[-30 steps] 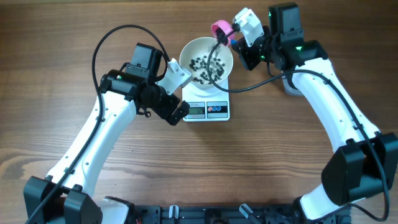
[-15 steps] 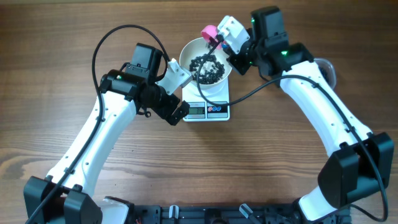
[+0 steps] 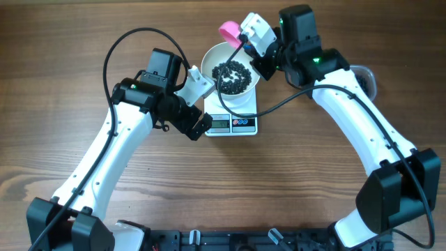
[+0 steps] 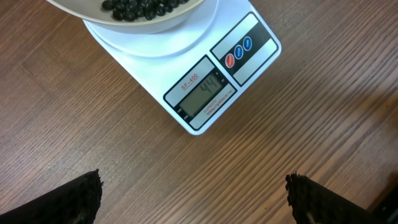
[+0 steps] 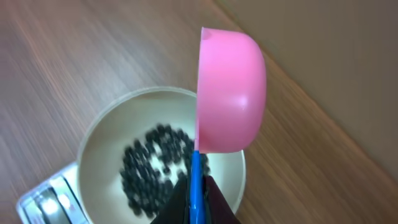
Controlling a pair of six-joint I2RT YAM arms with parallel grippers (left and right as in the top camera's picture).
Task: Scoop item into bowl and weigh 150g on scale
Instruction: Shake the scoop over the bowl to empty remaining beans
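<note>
Looking down from overhead, I have the right gripper clamped tight on the thin blue handle of a pink scoop — its cup hangs over the far rim of the bowl. In the right wrist view the cup is turned on edge, its rounded back facing right, over and beyond the bowl's rim.

The bowl sits on the scale, centred on the platform. The black beads lie in a loose heap at the bottom of the bowl, with pale wall showing all around them.

My left gripper hovers at the left side of the scale with its jaws spread as wide as they go, holding nothing. Its wrist camera looks down on the scale's front panel: the grey display is lit with digits, and coloured round buttons sit beside it — both fingertips frame the bare wooden table below.
</note>
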